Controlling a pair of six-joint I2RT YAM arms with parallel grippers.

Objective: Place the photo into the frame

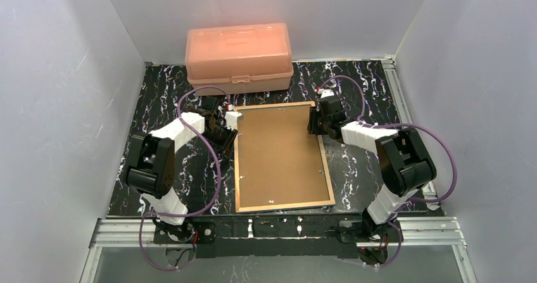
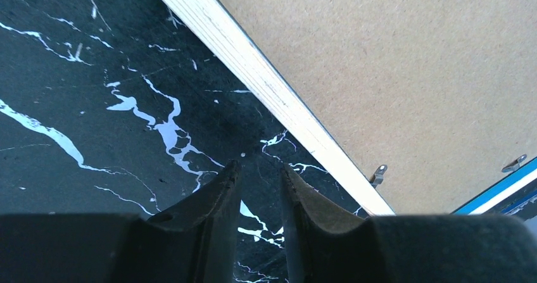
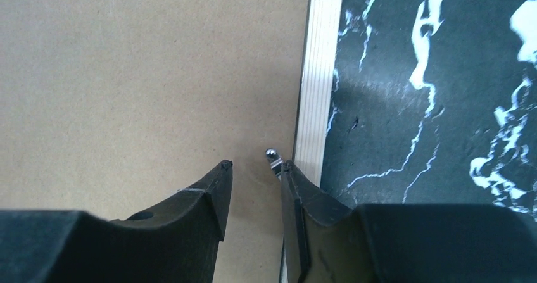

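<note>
**Top external view.** The frame (image 1: pixel 285 205) lies face down on the table (image 1: pixel 158 99), its wood-coloured back edge upward. The brown backing board (image 1: pixel 282 156) sits inside the edge. A peach box (image 1: pixel 239 55) stands just behind the frame, apart from the work. The left arm (image 1: pixel 171 134) reaches to the frame's far left corner and the right arm (image 1: pixel 367 134) to its far right corner. One arm at each side suits working the fastenings of the back. The photo is not visible. It may lie under the board, but that cannot be confirmed.

**Left wrist view.** The left jaws stand slightly spread with nothing between them. They hover over bare table just beside the frame's wooden edge (image 2: pixel 253 74), not touching it. Two small metal tabs (image 2: pixel 379 173) show along the board's border, and a strip of blue rim (image 2: pixel 500 191) shows beyond.

**Right wrist view.** The right jaws are spread and pinch nothing. One finger is over the board (image 3: pixel 139 74), the other at the wooden edge (image 3: pixel 320 74). A metal tab (image 3: pixel 272 154) sits just ahead of the gap. By judgement, this placement serves to turn or press that tab.
</note>
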